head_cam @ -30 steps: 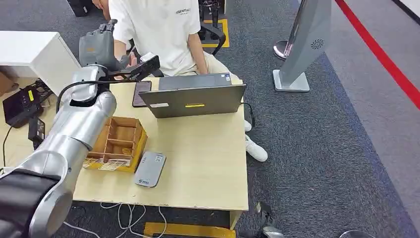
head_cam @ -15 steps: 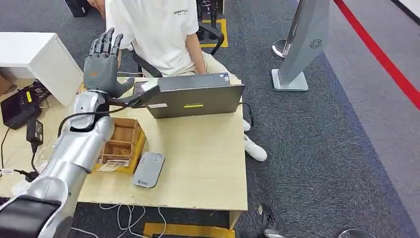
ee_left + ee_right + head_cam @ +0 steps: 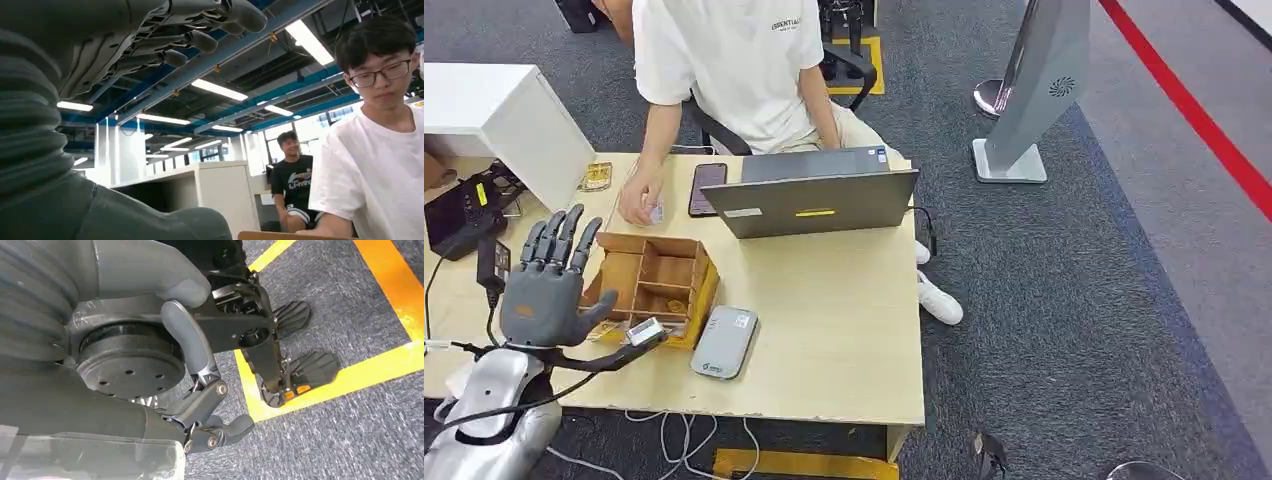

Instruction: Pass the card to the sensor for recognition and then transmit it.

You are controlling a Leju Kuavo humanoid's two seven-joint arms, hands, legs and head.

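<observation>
Pulled back from the person, my left hand hovers empty, fingers spread, beside the wooden box. Their hand now holds the card. My right hand, in its wrist view, hangs with curled, empty fingers.

Empty, spread robot hand beside a white-shirted person.

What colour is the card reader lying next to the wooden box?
Grey, the card reader shows best in the head view.

Head view high over table, left wrist upward at person, right wrist floorward
</observation>
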